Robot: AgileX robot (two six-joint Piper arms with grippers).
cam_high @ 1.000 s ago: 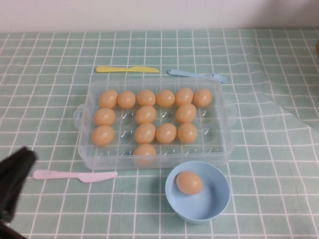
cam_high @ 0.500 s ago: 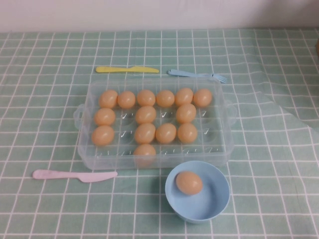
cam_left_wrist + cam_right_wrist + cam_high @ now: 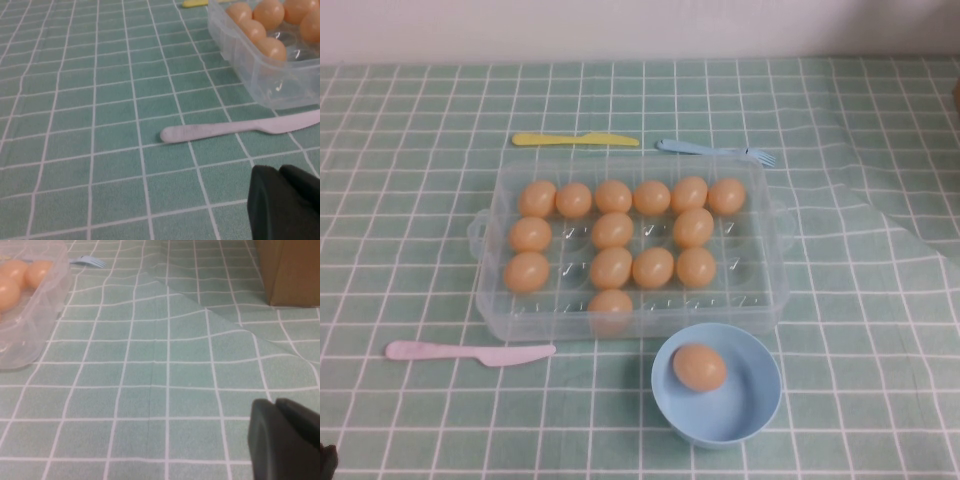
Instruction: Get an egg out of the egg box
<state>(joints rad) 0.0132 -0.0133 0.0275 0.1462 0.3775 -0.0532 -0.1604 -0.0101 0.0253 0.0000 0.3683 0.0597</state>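
Note:
The clear plastic egg box (image 3: 760,300) stands mid-table with several orange-tan eggs (image 3: 612,230) in its cells. One more egg (image 3: 700,367) lies in the light blue bowl (image 3: 757,415) just in front of the box. My left gripper (image 3: 279,171) is shut and empty, low over the cloth near the front left, beside the pink knife (image 3: 225,130); the box corner (image 3: 280,85) shows beyond it. My right gripper (image 3: 275,402) is shut and empty over bare cloth to the right of the box (image 3: 30,340). Only a dark sliver of the left arm (image 3: 326,460) shows in the high view.
A pink plastic knife (image 3: 470,352) lies at the front left. A yellow knife (image 3: 575,140) and a blue fork (image 3: 715,150) lie behind the box. The green checked cloth has a raised fold (image 3: 210,315) on the right. A brown box (image 3: 292,270) stands at the far right.
My left arm has drawn back from the front left and almost left the high view. The eggs, box and bowl have not moved.

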